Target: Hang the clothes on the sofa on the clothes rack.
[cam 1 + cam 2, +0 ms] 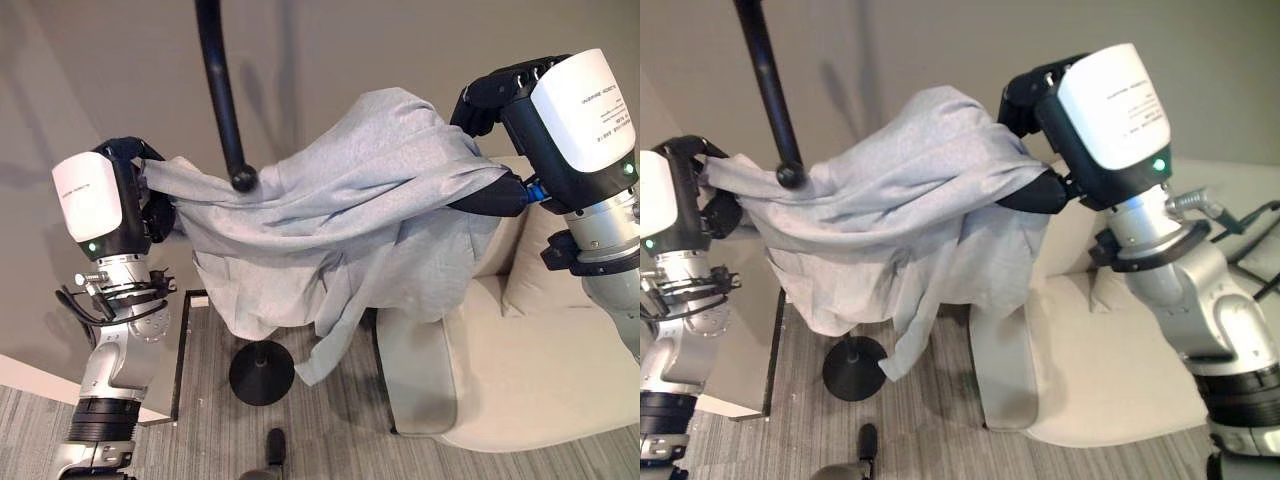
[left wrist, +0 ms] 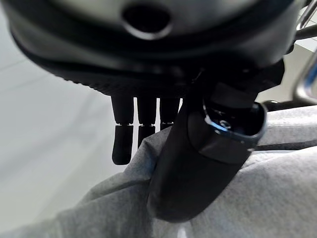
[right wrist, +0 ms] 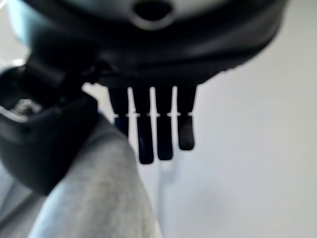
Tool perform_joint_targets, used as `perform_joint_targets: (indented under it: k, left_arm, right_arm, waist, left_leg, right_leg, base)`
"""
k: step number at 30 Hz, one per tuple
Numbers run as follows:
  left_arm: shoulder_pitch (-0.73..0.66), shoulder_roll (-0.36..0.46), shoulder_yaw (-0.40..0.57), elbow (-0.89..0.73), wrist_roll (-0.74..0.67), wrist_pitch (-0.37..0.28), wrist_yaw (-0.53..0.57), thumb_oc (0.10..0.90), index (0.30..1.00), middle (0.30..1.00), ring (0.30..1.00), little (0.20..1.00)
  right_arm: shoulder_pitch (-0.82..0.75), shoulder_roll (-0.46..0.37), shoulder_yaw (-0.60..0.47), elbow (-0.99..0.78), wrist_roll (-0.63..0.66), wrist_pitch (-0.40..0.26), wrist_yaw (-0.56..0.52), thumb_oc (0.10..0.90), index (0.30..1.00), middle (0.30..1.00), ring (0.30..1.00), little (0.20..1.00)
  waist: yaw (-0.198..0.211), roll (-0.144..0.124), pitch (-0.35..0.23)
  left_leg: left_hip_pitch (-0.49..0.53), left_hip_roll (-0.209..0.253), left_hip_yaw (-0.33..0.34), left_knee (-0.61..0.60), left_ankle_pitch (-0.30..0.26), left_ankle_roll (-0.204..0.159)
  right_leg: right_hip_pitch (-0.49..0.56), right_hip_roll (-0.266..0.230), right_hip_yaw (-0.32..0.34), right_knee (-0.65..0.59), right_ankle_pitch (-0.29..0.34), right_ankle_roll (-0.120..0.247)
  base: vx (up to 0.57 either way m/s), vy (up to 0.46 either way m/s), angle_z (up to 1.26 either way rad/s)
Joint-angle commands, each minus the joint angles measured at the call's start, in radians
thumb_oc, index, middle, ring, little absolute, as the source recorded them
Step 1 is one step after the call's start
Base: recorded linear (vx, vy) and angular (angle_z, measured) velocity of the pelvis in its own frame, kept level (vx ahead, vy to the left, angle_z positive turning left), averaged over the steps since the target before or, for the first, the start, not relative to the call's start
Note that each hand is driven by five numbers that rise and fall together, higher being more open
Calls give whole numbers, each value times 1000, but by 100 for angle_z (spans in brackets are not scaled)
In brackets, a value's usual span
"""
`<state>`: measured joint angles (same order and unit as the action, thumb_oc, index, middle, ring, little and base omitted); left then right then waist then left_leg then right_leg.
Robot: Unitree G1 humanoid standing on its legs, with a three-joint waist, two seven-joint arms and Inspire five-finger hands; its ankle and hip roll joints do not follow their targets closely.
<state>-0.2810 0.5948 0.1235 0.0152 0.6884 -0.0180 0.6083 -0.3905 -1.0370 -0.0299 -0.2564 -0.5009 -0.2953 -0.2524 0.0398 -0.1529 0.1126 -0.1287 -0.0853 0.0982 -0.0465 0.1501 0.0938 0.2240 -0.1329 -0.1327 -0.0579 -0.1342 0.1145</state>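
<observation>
A light grey garment (image 1: 350, 200) hangs spread in the air between my two hands, its lower part drooping in folds. My left hand (image 1: 140, 155) pinches its left edge; in the left wrist view the thumb (image 2: 198, 163) presses the cloth (image 2: 247, 198) against the fingers. My right hand (image 1: 495, 95) holds the right end high, cloth (image 3: 94, 198) caught between thumb and fingers (image 3: 158, 134). The black rack's arm (image 1: 218, 90) slants down in front of the garment, and its ball tip (image 1: 243, 180) lies against the cloth's upper left part.
The rack's round black base (image 1: 261, 372) stands on the grey striped floor under the garment. A cream sofa (image 1: 520, 370) with a cushion (image 1: 545, 270) fills the right side. A wall section with a dark edge (image 1: 180, 340) sits by my left arm. A plain wall is behind.
</observation>
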Motion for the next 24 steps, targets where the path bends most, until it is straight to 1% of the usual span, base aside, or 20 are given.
perform_joint_targets:
  k: [1, 4, 7, 9, 10, 11, 12, 13, 14, 18, 19, 24]
  left_arm:
    - [-77, 113, 119, -118, 53, 14, 150, 400, 300, 300, 300, 300]
    - [-87, 160, 165, -113, 54, 30, 176, 400, 300, 300, 300, 300]
    - [-119, 218, 176, -77, 43, 43, 199, 400, 300, 300, 300, 300]
    - [-150, 260, 170, -43, 32, 50, 206, 400, 300, 300, 300, 300]
    - [-190, 317, 149, 27, 14, 62, 212, 400, 300, 300, 300, 300]
    - [-195, 320, 146, 33, 13, 61, 215, 400, 300, 300, 300, 300]
    - [-231, 370, 122, 110, -14, 77, 204, 400, 300, 300, 300, 300]
    - [-261, 396, 100, 158, -31, 79, 206, 400, 300, 300, 300, 300]
    - [-276, 404, 89, 176, -37, 76, 212, 400, 300, 300, 300, 300]
    - [-408, 494, -46, 347, -104, 76, 181, 400, 300, 300, 300, 300]
    - [-423, 499, -58, 360, -108, 75, 183, 400, 300, 300, 300, 300]
    - [-494, 583, -126, 436, -120, 75, 154, 400, 300, 300, 300, 300]
  right_arm:
    - [-27, 11, -170, 2, 18, 35, -121, 400, 300, 300, 300, 300]
    - [-3, 20, -209, -6, 8, 36, -134, 400, 300, 300, 300, 300]
    - [-3, 12, -216, 17, 17, 37, -146, 400, 300, 300, 300, 300]
    - [-16, 6, -203, 51, 47, 36, -148, 400, 300, 300, 300, 300]
    - [-48, -10, -172, 104, 86, 34, -148, 400, 300, 300, 300, 300]
    - [-53, -11, -168, 109, 87, 33, -150, 400, 300, 300, 300, 300]
    - [-81, -33, -125, 162, 126, 36, -136, 400, 300, 300, 300, 300]
    - [-110, -42, -95, 196, 145, 36, -134, 400, 300, 300, 300, 300]
    - [-127, -44, -83, 209, 148, 34, -136, 400, 300, 300, 300, 300]
    - [-257, -85, 69, 354, 241, 49, -114, 400, 300, 300, 300, 300]
    - [-275, -86, 83, 367, 246, 47, -115, 400, 300, 300, 300, 300]
    - [-377, -116, 151, 452, 292, 52, -112, 400, 300, 300, 300, 300]
  waist:
    - [35, 7, -176]
    - [36, 8, -192]
    - [34, 10, -201]
    - [34, 13, -208]
    - [34, 15, -212]
    - [33, 14, -211]
    - [34, 17, -218]
    - [32, 17, -217]
    - [30, 16, -215]
    - [27, 21, -221]
    - [26, 20, -220]
    - [22, 27, -223]
  left_leg:
    - [14, 104, 12, 16, -96, -126]
    - [31, 93, 16, 4, -105, -120]
    - [44, 86, 19, -5, -109, -113]
    - [51, 81, 20, -7, -113, -110]
    - [59, 80, 22, -10, -117, -108]
    - [59, 79, 23, -10, -117, -108]
    - [67, 79, 26, -8, -122, -108]
    - [69, 79, 27, -7, -124, -107]
    - [70, 79, 28, -7, -125, -107]
    - [81, 79, 33, -11, -128, -105]
    - [81, 79, 34, -12, -128, -105]
    - [88, 72, 35, -23, -131, -101]
  right_leg:
    - [-27, 74, -25, 66, -38, -26]
    - [-28, 66, -35, 73, -36, -14]
    - [-29, 59, -38, 82, -34, -4]
    - [-27, 56, -38, 86, -34, 0]
    - [-26, 54, -39, 90, -33, 5]
    - [-26, 54, -39, 90, -33, 5]
    - [-26, 51, -43, 92, -31, 8]
    - [-27, 51, -43, 93, -31, 10]
    - [-27, 50, -43, 93, -31, 10]
    - [-28, 48, -43, 94, -22, 15]
    - [-28, 48, -43, 94, -22, 16]
    - [-33, 42, -42, 88, -10, 23]
  base:
    - [52, 92, 19]
    - [23, 69, 9]
    - [12, 73, 10]
    - [23, 75, 9]
    - [19, 60, 3]
    - [29, 71, -1]
    - [21, 40, -2]
    - [21, 40, -6]
    - [8, 24, -6]
    - [16, 35, -1]
    - [20, 33, -4]
    - [30, 34, -3]
